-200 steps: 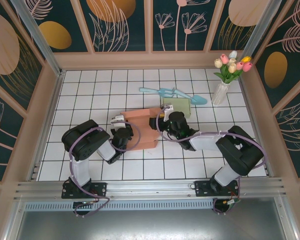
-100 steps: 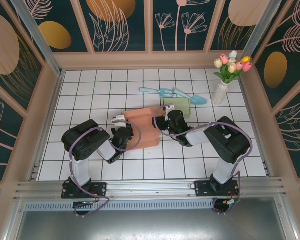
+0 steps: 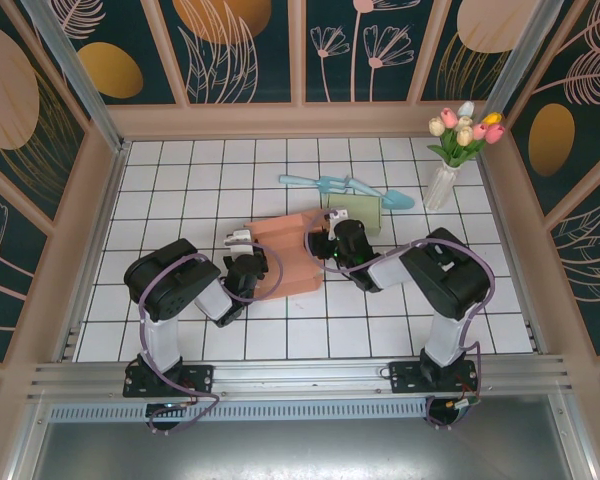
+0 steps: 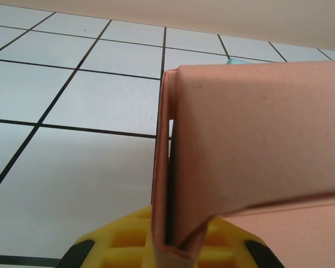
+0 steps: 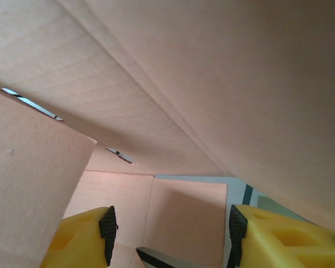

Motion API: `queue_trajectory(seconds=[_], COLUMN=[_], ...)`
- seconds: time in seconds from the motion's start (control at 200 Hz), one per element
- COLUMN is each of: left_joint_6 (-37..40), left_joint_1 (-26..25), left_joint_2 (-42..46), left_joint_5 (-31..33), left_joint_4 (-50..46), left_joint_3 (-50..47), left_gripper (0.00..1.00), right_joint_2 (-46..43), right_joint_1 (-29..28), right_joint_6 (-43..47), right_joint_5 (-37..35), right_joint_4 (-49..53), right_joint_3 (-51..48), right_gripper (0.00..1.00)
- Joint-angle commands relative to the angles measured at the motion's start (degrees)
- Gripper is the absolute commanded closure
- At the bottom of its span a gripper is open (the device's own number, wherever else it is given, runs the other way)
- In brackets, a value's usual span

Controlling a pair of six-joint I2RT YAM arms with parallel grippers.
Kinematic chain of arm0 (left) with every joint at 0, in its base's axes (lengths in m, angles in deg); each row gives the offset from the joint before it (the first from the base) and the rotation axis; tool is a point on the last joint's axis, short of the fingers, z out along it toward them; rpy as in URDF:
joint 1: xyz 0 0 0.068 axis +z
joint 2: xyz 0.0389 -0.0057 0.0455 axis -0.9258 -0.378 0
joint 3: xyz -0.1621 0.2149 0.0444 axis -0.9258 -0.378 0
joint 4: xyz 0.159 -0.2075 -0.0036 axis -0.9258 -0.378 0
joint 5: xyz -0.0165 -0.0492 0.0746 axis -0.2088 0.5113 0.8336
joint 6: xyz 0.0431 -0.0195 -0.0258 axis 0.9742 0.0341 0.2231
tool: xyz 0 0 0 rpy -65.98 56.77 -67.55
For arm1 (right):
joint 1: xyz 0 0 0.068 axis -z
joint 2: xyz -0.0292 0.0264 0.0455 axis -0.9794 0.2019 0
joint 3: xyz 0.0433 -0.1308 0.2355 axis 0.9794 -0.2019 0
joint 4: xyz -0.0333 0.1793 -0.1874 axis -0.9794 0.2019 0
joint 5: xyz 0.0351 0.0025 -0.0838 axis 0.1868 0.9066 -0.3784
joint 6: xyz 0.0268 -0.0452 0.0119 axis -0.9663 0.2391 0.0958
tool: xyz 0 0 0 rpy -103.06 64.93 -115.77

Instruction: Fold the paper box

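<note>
- White tiles ruled in black cover the desk [image 3: 180, 190], fenced on three sides by pale wooden frames and dark floral panels.
- Near the middle lies the salmon-pink paper box [image 3: 285, 260], partly folded with flaps raised and an arm at each end.
- Left gripper [image 4: 167, 245], clenched, pinches a doubled cardboard edge at the box's left side. In the left wrist view the folded panel rises from between the yellow fingers [image 4: 123, 243] and bends off to the right.
- Right gripper [image 5: 170, 237] sits at the box's right end, jaws apart and nothing pinched between them. In the right wrist view one cardboard panel slants overhead and another lies flat beyond the fingers.
- Just behind the right gripper stands a green block [image 3: 360, 212], close to the box's far right corner.
- Beyond it a light-blue trowel [image 3: 345, 186] lies across the tiles, and a vase of tulips [image 3: 442, 185] stands by the right wall.
- Bare tiles stretch wide to the left and into the far-left corner; another bare strip runs along the near edge in front of the box.
</note>
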Motion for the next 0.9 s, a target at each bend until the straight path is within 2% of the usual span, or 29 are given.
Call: queue_trajectory(seconds=[0.0,0.11,0.295,0.45,0.896], left_joint_6=[0.6,0.5,0.5,0.5,0.3], left_joint_1=[-0.3,-0.3,-0.3,-0.3,-0.3], left_joint_2=[-1.5,-1.5,-1.5,-1.7,-1.8], left_joint_5=[-2.9,-2.9,-2.8,-2.8,-2.4], left_joint_4=[-2.7,-2.7,-2.8,-3.6,-4.6], left_joint_3=[0.1,0.1,0.1,0.8,1.1], left_gripper=[1.0,1.0,1.0,1.0,1.0], right_joint_2=[0.4,0.3,-0.1,0.8,4.7], right_joint_1=[0.3,0.2,0.3,-0.2,-4.0], right_joint_6=[0.7,0.6,0.1,-1.0,-2.0], right_joint_5=[3.4,6.3,6.5,13.2,10.7], right_joint_4=[-4.6,-5.4,-7.0,-8.5,-7.8], right_joint_3=[1.2,1.1,0.0,1.0,3.4], right_gripper=[0.42,0.43,0.43,0.45,0.45])
